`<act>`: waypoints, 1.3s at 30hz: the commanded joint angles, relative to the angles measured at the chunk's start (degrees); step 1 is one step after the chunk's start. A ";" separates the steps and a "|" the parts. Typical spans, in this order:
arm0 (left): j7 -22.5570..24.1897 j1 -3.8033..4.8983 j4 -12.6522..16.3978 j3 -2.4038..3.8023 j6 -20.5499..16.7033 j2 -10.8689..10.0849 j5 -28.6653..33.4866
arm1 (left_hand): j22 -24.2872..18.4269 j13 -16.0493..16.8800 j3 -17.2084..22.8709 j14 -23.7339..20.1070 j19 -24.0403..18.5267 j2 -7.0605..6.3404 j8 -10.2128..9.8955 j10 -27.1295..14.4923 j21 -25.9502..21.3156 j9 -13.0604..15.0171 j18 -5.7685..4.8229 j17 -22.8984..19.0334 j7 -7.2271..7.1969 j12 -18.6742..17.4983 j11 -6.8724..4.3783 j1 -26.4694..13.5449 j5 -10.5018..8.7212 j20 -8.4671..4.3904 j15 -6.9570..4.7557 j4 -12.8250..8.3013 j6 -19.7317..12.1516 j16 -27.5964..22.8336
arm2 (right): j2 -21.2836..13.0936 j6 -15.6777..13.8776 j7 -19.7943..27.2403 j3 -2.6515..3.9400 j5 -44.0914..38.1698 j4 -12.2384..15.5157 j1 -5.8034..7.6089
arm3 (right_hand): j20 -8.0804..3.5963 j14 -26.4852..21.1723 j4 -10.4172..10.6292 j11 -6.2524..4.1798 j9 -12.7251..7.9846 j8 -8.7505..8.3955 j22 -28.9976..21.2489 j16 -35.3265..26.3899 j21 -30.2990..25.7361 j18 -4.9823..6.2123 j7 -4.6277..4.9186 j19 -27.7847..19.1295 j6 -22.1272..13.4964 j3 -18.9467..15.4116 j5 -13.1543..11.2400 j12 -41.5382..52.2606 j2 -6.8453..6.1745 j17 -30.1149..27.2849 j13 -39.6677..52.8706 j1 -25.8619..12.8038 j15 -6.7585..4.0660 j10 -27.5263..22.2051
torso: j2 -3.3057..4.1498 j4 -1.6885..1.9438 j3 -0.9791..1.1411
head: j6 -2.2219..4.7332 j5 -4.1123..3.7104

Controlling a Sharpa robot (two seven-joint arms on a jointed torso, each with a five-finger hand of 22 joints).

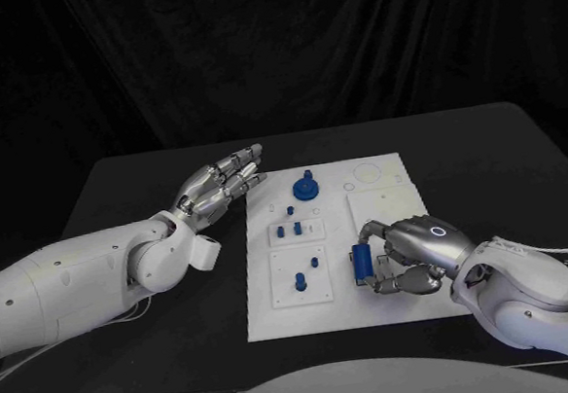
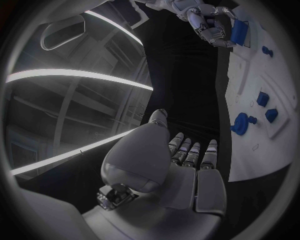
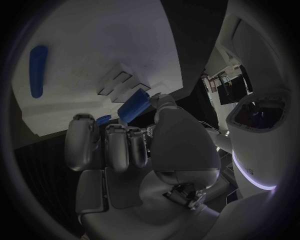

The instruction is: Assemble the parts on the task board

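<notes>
Partway: several blue parts (image 1: 293, 228) stand seated mid-task board (image 1: 398, 311), right hand (image 1: 412, 253) grips a blue block (image 1: 360, 263) near the board's right-front area, unplaced; left hand (image 1: 220, 182) spread wide, empty, off the board's left edge.

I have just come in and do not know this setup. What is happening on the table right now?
A two-armed robot is assembling small blue parts on a white task board on a black table. Its right hand grips a blue part at the board's near right section. Its left hand hovers open and empty above the table, just left of the board's far end. A round blue part and several small blue pegs stand on the board's left side.
</notes>
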 commanded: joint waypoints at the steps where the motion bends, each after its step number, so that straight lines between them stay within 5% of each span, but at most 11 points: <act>1: 0.86 -0.10 0.09 0.06 0.43 0.12 0.42 | 0.10 0.05 0.17 0.08 0.02 -0.10 0.29 -0.08 0.38 0.05 0.68 -0.08 0.31 0.31 -0.09 0.61 0.25 0.23 0.09 -0.20 0.01 -0.11 | -0.17 -1.26 0.77 0.02 0.46 0.25 -0.12 | 0.21 4.18 0.03 0.05 -0.32 -0.32 10.86 0.17 0.08 0.50 -5.13 0.91 6.10 0.93 1.01 0.15 0.02 6.99 15.10 -0.95 0.02 6.06 | 0.01 -0.01 0.01 | 0.01 -0.04; 7: 0.88 -0.12 0.10 0.06 0.38 0.08 0.42 | 0.09 0.05 0.18 0.08 0.02 -0.09 0.28 -0.08 0.38 0.04 0.67 -0.08 0.29 0.33 -0.08 0.64 0.25 0.24 0.09 -0.22 -0.06 -0.11 | -0.26 -0.32 0.76 0.01 0.80 0.26 -0.12 | 0.25 4.16 0.05 0.14 -0.71 -0.69 10.82 0.13 -0.05 0.53 -5.13 0.86 6.68 1.44 1.49 0.15 0.11 6.92 15.10 -1.38 0.08 6.06 | -0.01 -0.02 0.01 | 0.01 -0.03; 17: 0.80 -0.24 -0.02 0.06 0.53 0.25 0.42 | 0.10 0.05 0.20 0.08 0.03 -0.08 0.27 -0.08 0.38 0.03 0.67 -0.08 0.26 0.32 -0.04 0.66 0.24 0.25 0.10 -0.22 -0.09 -0.11 | -0.29 2.37 0.60 0.01 0.95 -0.07 -0.12 | 0.35 3.77 -0.05 0.16 -2.77 -3.71 10.45 -0.43 -1.40 0.80 -4.83 0.23 6.40 3.80 3.44 0.15 -0.57 5.94 15.10 -1.34 0.16 6.06 | 0.01 0.01 0.01 | 0.01 -0.16; 24: 0.68 -0.42 -0.06 0.06 0.59 0.24 0.42 | 0.08 0.05 0.22 0.09 0.02 -0.07 0.27 -0.08 0.38 0.03 0.67 -0.08 0.24 0.32 -0.02 0.68 0.24 0.26 0.10 -0.23 -0.10 -0.10 | -0.07 4.07 0.38 0.01 0.97 -0.55 -0.12 | 0.38 3.60 -0.08 0.13 -4.80 -6.59 10.34 -0.56 -1.88 0.89 -4.73 -0.07 4.24 5.20 2.63 0.15 -1.09 5.74 15.10 -1.16 0.16 6.06 | -0.01 0.00 0.00 | 0.01 -0.07; 39: 0.59 -0.53 -0.04 0.06 0.52 0.15 0.42 | 0.09 0.05 0.24 0.08 0.03 -0.06 0.29 -0.08 0.38 0.03 0.67 -0.08 0.25 0.34 0.01 0.70 0.24 0.26 0.09 -0.23 -0.07 -0.11 | 0.25 6.00 -0.04 0.01 0.97 -0.90 -0.12 | 0.49 3.55 -0.06 0.26 -7.02 -9.17 10.30 -0.50 -2.08 0.92 -4.59 -0.21 2.81 5.73 -0.46 0.15 -1.25 5.83 15.10 -1.87 0.30 6.06 | -0.02 0.02 0.01 | 0.01 -0.03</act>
